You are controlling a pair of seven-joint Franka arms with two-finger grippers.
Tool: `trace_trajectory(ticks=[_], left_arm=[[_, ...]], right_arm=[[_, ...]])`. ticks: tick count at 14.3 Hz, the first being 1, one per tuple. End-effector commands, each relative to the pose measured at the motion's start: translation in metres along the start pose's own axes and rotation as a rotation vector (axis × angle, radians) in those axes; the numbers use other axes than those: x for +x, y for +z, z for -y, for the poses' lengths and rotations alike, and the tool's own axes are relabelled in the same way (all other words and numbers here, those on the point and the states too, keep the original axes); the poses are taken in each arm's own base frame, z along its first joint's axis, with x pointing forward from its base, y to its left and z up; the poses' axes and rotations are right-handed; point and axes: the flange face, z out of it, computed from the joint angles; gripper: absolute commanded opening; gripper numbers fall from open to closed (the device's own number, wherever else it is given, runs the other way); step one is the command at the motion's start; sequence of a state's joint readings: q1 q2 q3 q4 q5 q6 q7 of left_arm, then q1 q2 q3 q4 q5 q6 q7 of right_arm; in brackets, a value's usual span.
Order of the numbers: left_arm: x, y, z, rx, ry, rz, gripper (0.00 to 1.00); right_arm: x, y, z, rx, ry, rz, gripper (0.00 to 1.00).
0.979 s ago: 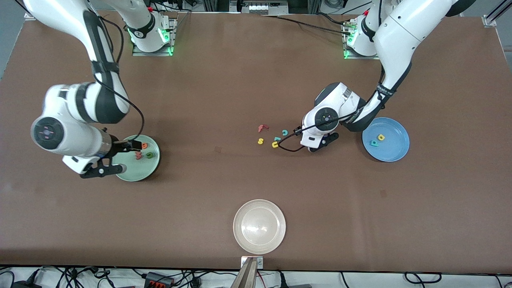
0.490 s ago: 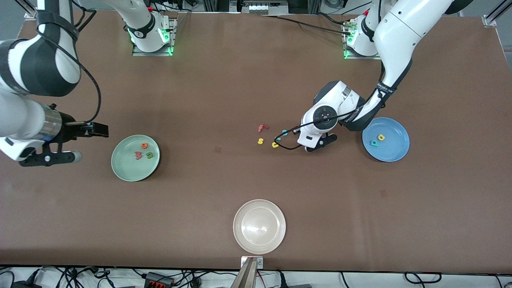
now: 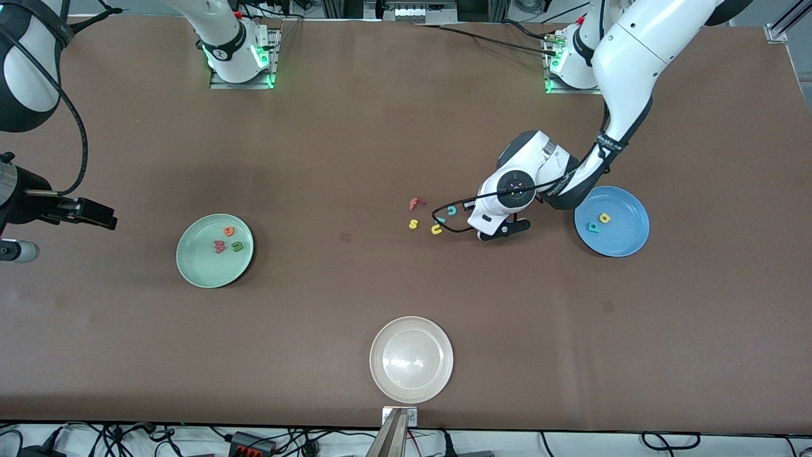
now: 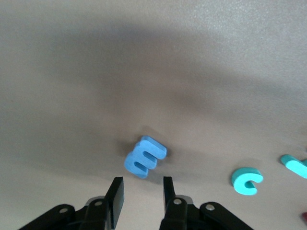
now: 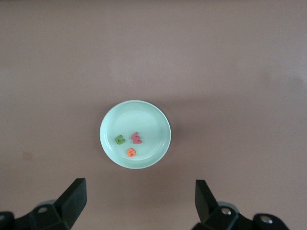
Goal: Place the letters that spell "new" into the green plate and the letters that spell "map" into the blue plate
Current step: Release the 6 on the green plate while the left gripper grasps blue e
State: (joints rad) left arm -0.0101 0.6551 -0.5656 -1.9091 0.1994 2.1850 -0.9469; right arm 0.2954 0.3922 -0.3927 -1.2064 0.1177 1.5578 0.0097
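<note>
At the far left edge of the front view, the right pincer (image 3: 38,231) hangs over bare brown surface (image 3: 355,139), its fingers spread wide and holding nothing. Just right of it, in the left middle of the frame, sits the green plate (image 3: 196,266) with the orange "e" (image 3: 229,231), the salmon "w" (image 3: 219,246) and the dark green "n" (image 3: 237,246) clustered in its upper part; nothing crowds the plate. At the bottom centre lies a whitish plate (image 3: 411,360), well apart from everything else.

Centre frame holds the loose cluster: a red "f" (image 3: 416,203), a yellow "s" (image 3: 413,223), a yellow "u" (image 3: 436,229) and a teal "c" (image 3: 451,210), with another teal piece (image 3: 440,220) between them. A black cable (image 3: 453,230) from the left arm loops over this cluster.

Right of centre, the left pincer (image 3: 501,230) is low at the surface, fingers parted a little and gripping nothing. Its wrist view shows the blue "m" (image 4: 145,156) lying flat at an angle just ahead of the fingertips (image 4: 116,188), apart from them, the teal "c" nearby.

At the right, the blue plate (image 3: 628,238) carries a teal stem letter (image 3: 594,227) and a yellow stem letter (image 3: 604,218); the left arm's elbow overlaps its upper left rim.
</note>
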Motion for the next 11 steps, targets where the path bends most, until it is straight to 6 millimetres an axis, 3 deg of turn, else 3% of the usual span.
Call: trace_trajectory(ticks=[1, 3, 7, 9, 11], left_arm=[[0.002, 0.004, 0.002, 0.011, 0.037, -0.014, 0.41], [0.002, 0.003, 0.002, 0.012, 0.036, -0.013, 0.41], [0.006, -0.013, 0.012, 0.035, 0.035, -0.015, 0.40], [0.008, -0.034, 0.021, 0.066, 0.044, -0.019, 0.40], [0.021, -0.054, 0.042, 0.093, 0.089, -0.003, 0.40]], right_arm=[[-0.012, -0.019, -0.030, 0.082, 0.026, -0.033, 1.00], [-0.020, -0.033, -0.041, 0.067, 0.029, -0.052, 1.00], [-0.038, -0.060, -0.037, -0.009, -0.016, -0.076, 1.00], [-0.051, -0.052, -0.048, 0.007, -0.026, -0.064, 1.00], [-0.063, -0.050, -0.048, 0.014, -0.034, -0.081, 1.00]])
